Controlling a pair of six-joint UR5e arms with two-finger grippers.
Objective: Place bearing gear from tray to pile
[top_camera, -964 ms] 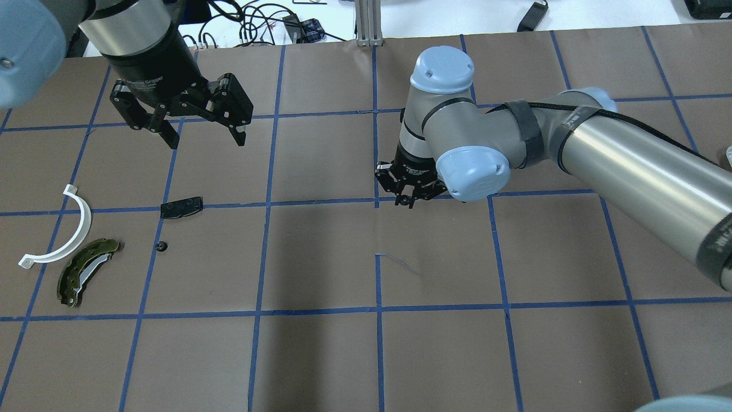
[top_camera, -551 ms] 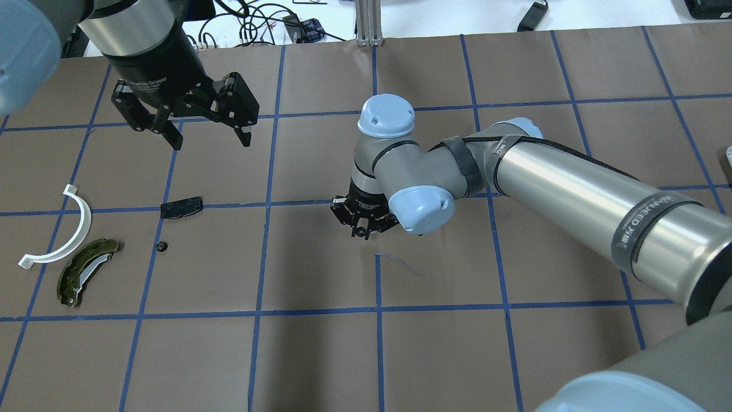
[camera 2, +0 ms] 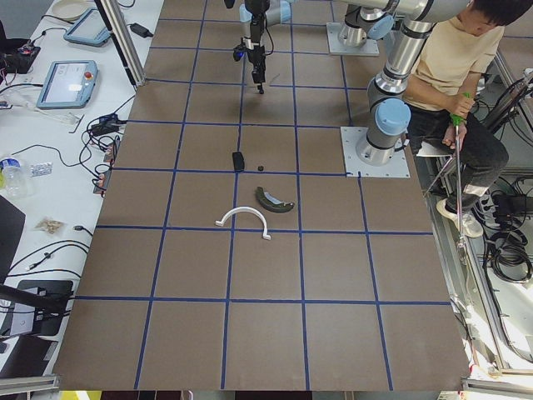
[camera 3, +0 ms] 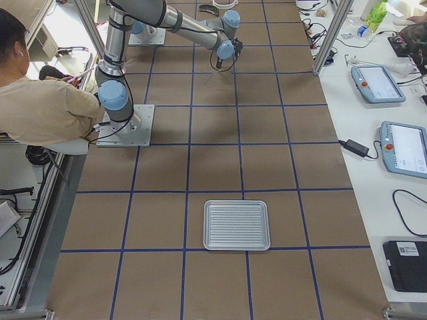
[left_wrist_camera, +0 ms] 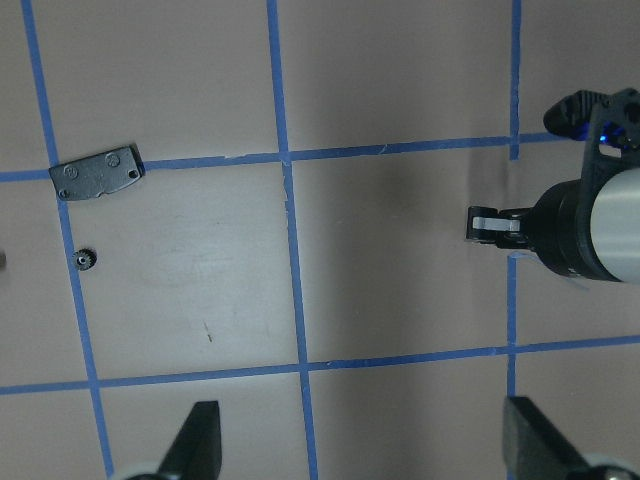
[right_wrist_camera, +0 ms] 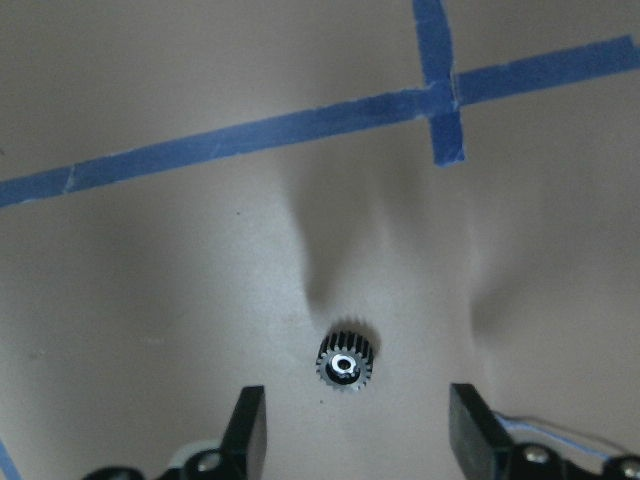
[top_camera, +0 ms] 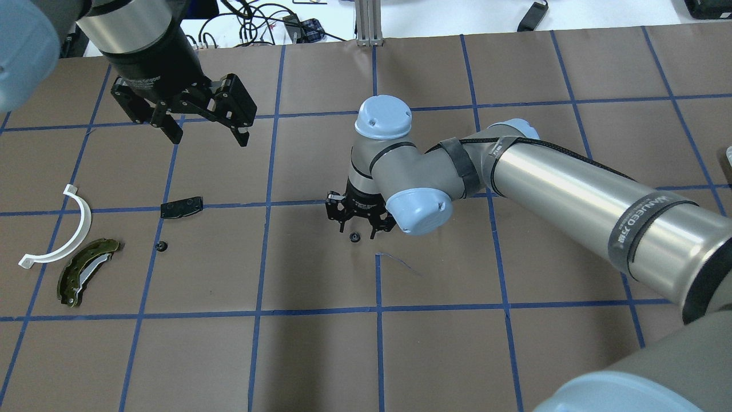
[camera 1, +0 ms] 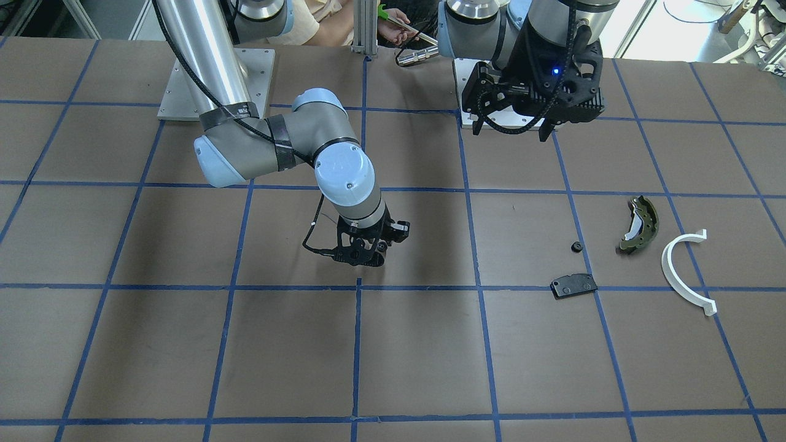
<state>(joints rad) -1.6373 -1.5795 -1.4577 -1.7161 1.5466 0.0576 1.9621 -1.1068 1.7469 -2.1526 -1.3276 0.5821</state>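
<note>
Freed since a moment ago, the bearing gear (top_camera: 354, 237) lies on the surface (top_camera: 320, 355) between the spread fingers of the right hand (top_camera: 358, 232). Well to its left sits the pile (top_camera: 97, 254): white arc (top_camera: 86, 220), olive brake shoe (top_camera: 71, 283), black pad (top_camera: 181, 207). Beyond the pad, the left hand (top_camera: 209, 138) hovers, fingers spread.

Our left arm (top_camera: 137, 28) and right arm (top_camera: 560, 183) are silver tubes with grey joints and pale-blue caps (top_camera: 383, 116) (screws showing). The right one carries black straps (top_camera: 466, 163), a thin black cable (camera 1: 195, 72) and a lettered band (top_camera: 640, 229). The left gripper (top_camera: 209, 139) and right gripper (top_camera: 357, 230) are black.

Four fixed views, two wrist close-ups
</note>
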